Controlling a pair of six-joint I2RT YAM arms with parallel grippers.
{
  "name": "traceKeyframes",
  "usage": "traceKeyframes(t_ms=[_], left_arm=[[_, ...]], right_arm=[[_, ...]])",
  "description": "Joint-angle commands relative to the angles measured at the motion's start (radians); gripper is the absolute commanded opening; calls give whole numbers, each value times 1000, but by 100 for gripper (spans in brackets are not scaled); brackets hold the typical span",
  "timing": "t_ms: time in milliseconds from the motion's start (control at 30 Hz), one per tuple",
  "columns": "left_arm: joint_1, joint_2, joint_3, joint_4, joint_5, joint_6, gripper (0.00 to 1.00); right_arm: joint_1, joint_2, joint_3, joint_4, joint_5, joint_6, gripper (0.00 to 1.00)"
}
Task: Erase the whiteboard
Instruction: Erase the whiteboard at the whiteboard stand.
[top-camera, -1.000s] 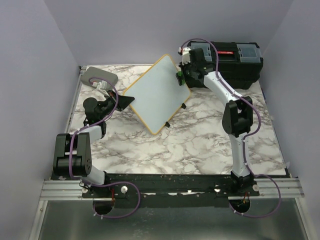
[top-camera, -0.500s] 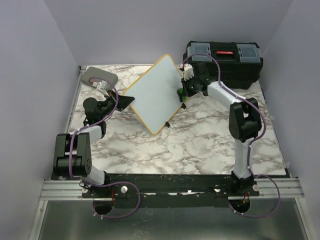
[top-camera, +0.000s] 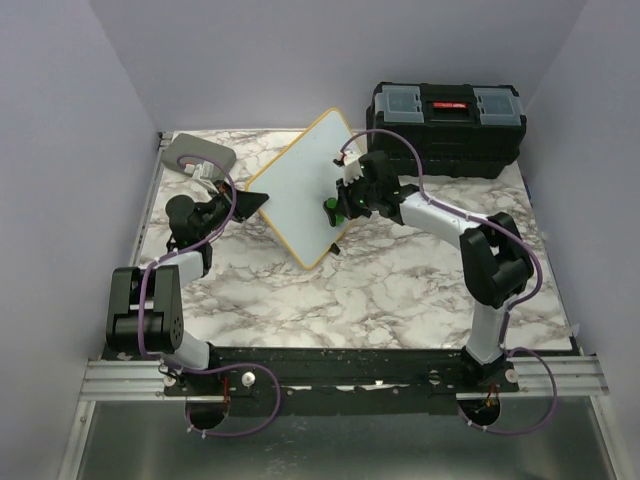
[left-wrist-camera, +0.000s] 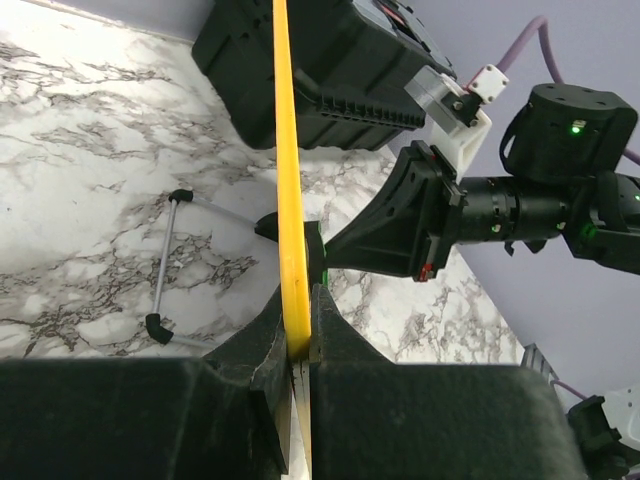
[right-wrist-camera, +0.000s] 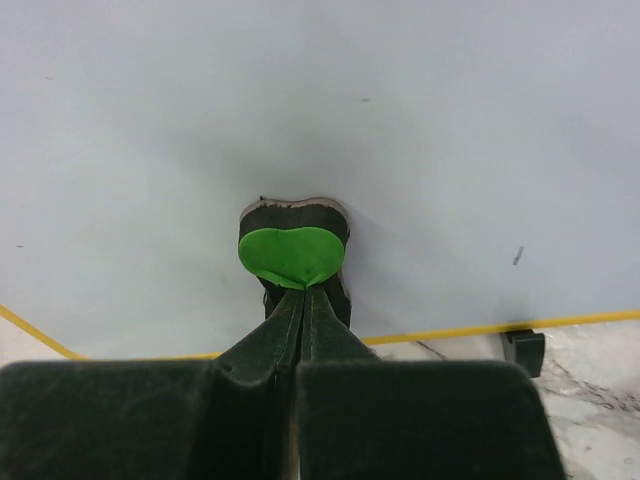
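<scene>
The yellow frame edge, seen edge-on only in the left wrist view, is clamped by the left gripper (left-wrist-camera: 298, 325), while the whiteboard (top-camera: 300, 185), held tilted just left of the black toolbox (top-camera: 447, 125) with its long axis slanting diagonally away from it, is pressed by a green eraser (right-wrist-camera: 292, 255) pinched in the clenched right gripper (right-wrist-camera: 300, 292).

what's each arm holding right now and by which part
The left fingers clamp the whiteboard by its yellow frame edge. The right fingers pinch a small eraser by its green back.
</scene>
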Motion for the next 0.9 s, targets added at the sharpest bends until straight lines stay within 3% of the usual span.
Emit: traceKeyframes(t_ms=[0, 100, 367, 600, 700, 867], left_arm=[[-24, -1, 4, -1, 113, 3, 0], [-23, -1, 5, -1, 113, 2, 0], [-24, 1, 3, 5, 115, -1, 0], [-24, 0, 4, 3, 114, 1, 0], [-23, 0, 3, -1, 115, 4, 0], [-23, -2, 3, -5, 115, 7, 0]], right_arm=[[78, 5, -7, 106, 76, 72, 1], [71, 12, 21, 108, 254, 68, 1], [-50, 67, 89, 82, 303, 27, 1], [-74, 144, 201, 67, 338, -43, 1], [-78, 186, 266, 51, 279, -70, 1], [-54, 158, 286, 10, -38, -89, 1]])
